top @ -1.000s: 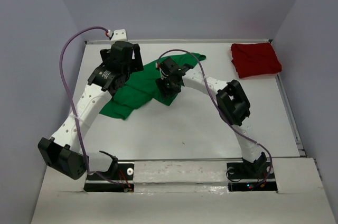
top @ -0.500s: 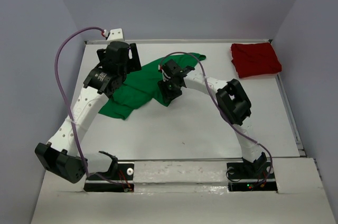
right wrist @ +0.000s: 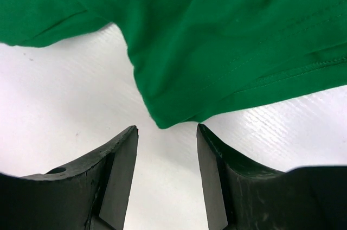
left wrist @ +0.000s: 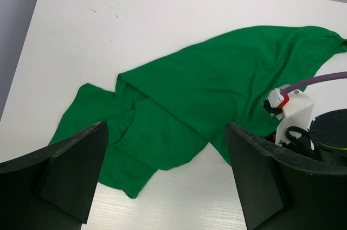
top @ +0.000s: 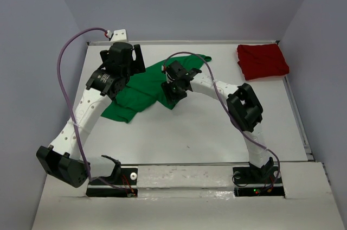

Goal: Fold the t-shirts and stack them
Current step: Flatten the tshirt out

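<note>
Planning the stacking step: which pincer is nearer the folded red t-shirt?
Right. The right pincer sits at the green t-shirt's near edge, mid-table; the left pincer hovers farther left. The red t-shirt lies in the far right corner.

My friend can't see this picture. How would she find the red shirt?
Start at the white table and look to its far right corner, beside the wall. The dark red shirt lies there alone, folded into a small square. The bright green shirt, its only neighbour, sprawls unfolded toward the far left.
</note>
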Available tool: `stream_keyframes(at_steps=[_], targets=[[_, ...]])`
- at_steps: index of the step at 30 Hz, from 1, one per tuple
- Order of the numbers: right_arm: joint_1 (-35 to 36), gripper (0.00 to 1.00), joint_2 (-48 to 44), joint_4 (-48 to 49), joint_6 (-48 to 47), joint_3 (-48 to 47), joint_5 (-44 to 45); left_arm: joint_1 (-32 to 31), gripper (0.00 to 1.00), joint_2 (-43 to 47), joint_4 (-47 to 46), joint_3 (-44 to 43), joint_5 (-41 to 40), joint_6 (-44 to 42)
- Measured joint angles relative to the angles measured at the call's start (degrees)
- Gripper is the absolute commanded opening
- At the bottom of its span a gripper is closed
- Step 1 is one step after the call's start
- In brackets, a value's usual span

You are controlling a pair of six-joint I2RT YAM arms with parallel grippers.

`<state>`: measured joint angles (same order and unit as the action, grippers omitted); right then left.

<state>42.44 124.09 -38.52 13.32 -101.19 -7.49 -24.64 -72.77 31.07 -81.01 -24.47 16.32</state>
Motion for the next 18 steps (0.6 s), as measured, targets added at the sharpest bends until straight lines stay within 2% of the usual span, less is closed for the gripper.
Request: stream_keyframes(at_steps=[18], targets=[[1.1, 0.53, 0.0, 1.7, 0.2, 3.4, -2.0, 0.0, 0.99, 0.0, 0.0, 0.0, 0.3, 0.0]])
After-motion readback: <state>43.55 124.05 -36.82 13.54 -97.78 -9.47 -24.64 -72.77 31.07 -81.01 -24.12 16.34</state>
